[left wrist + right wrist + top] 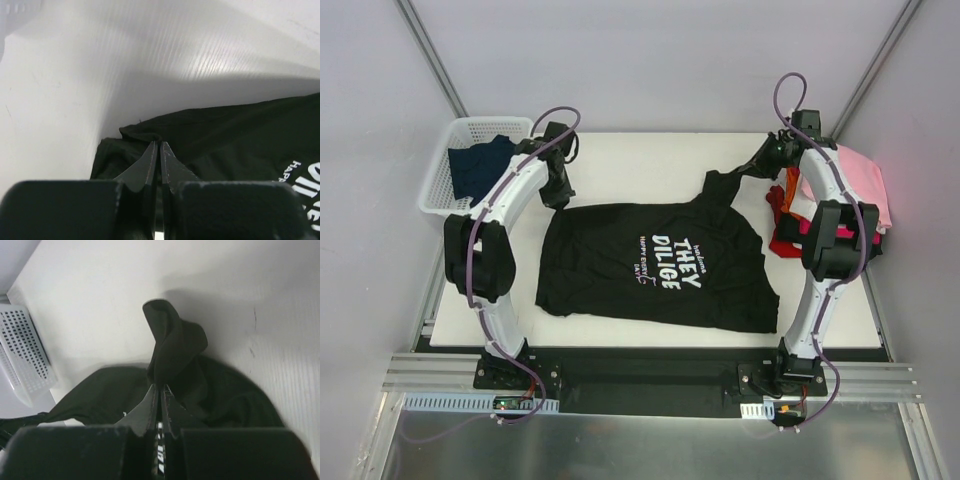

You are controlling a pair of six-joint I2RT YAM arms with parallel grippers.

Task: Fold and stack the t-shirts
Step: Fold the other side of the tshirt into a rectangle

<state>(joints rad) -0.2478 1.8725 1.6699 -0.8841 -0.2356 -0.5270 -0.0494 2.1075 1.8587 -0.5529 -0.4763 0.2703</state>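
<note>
Black t-shirt [650, 265] of soft cloth, printed with white lettering on the chest, lay spread on the middle of the flat white table [650, 160], its lettering facing up.

The white-and-black left arm [495, 250] rose from the table's near edge and bowed outward, reaching to the shirt's far-left corner. Its left gripper [558, 195] pointed down there. In the left wrist view, the left gripper [156, 145] was clenched, its tips pinching a small raised fold at the edge of the black t-shirt [240, 135].

The right arm [830, 250] rose from the same near edge and bent over toward the table's far-right part. The right gripper [760, 163] was clamped on the shirt's far-right corner, which was drawn up off the table. The right wrist view showed the right gripper [160, 386] squeezed on a twisted tongue of the black t-shirt [180, 355].

Counted: two arms, two grippers, one black shirt. One white perforated plastic basket [438, 185] stood on the table's far-left corner, with one dark navy garment [480, 165] inside. One pile of t-shirts [800, 215] sat on the table's right edge, showing pink [865, 180], red [785, 238], orange [792, 180] and magenta [810, 228] cloth. How many shirts it held could not be told.
</note>
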